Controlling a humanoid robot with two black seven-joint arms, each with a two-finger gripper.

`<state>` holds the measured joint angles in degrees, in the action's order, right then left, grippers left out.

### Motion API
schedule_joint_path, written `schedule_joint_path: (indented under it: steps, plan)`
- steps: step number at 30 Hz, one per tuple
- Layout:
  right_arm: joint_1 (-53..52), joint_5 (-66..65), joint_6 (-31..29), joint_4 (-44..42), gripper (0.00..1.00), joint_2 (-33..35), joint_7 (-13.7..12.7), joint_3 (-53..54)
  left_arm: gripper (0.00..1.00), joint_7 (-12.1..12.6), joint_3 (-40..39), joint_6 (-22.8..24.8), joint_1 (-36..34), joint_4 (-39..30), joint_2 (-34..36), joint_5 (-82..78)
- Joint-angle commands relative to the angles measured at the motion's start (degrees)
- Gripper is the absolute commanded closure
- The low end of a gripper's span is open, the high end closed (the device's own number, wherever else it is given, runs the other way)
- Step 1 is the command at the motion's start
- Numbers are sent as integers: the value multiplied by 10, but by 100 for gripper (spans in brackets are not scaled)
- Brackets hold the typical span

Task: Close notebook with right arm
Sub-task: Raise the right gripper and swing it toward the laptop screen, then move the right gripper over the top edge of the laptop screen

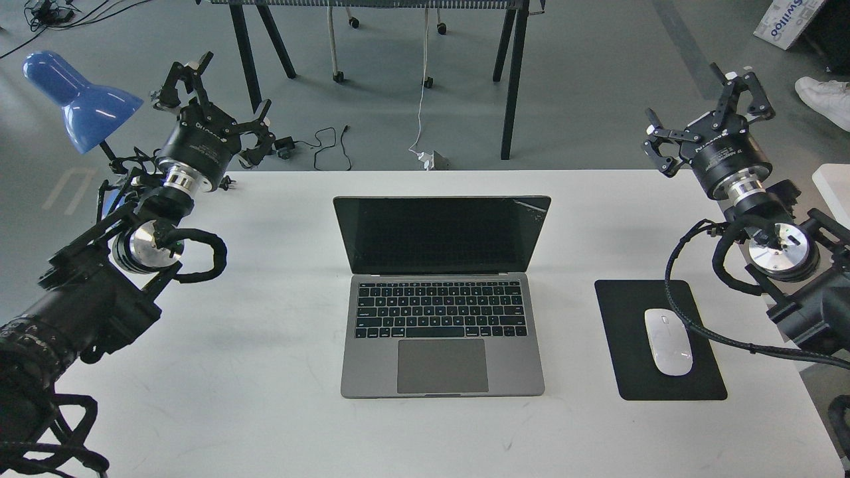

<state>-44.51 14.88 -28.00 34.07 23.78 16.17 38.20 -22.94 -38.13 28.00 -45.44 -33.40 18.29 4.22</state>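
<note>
**Closing the laptop with the right arm: go for the top edge of the lid**

So here's the setup. The notebook [441, 292] sits open in the middle of the white table [265, 411], keyboard toward me, screen standing up and leaning slightly back, dark and off. There looks to be a crack near the upper right corner of the screen, so I'd be gentle there.

The right gripper [707, 106] is up in the air off the table's right rear corner, well apart from the laptop, fingers spread wide with nothing in them. The left gripper [222, 93] is the same story on the other side, fingers apart and empty, parked near the blue desk lamp [80, 99]. It's not needed for this.

My take on doing this well: nothing has started yet, so the whole reach is ahead. I'd bring the right gripper in behind the lid, above its top edge, somewhere around the middle rather than the cracked corner. No need to grab; a push with the fingers from behind should tip the screen forward. Then follow the arc down, since pressing straight at the hinge would likely just slide the whole laptop across the table.

Watch the path in, too. The black mouse pad [671, 338] with the white mouse [667, 342] sits between the right arm and the laptop, and that dangling cable could drag across it if the arm comes in low.
</note>
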Motion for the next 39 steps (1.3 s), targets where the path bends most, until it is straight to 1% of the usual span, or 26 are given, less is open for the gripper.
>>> schedule_joint_path:
  steps: [1,9,14,18,25,30,39]
  plan:
    - [1,0,0,-1,0,0,0,-1,0,-1,1,0,0,0,0,0]
    - [-2,-9,0,-8,0,1,-1,-3,0,-1,0,0,0,0,0,1]
    - [-29,-39,0,-7,0,-14,-16,-23,0,-1,0,0,0,0,0,2]
    - [-52,-41,0,-5,0,-47,-21,-57,0,-1,1,0,0,0,0,2]
    - [-59,-41,0,17,0,-72,-47,-89,0,0,2,0,0,0,0,-1]
    - [-57,-41,0,27,0,-76,-48,-113,0,2,3,0,1,0,0,-2]
    - [-61,-42,0,34,0,-91,-47,-115,0,3,6,0,1,0,0,-2]
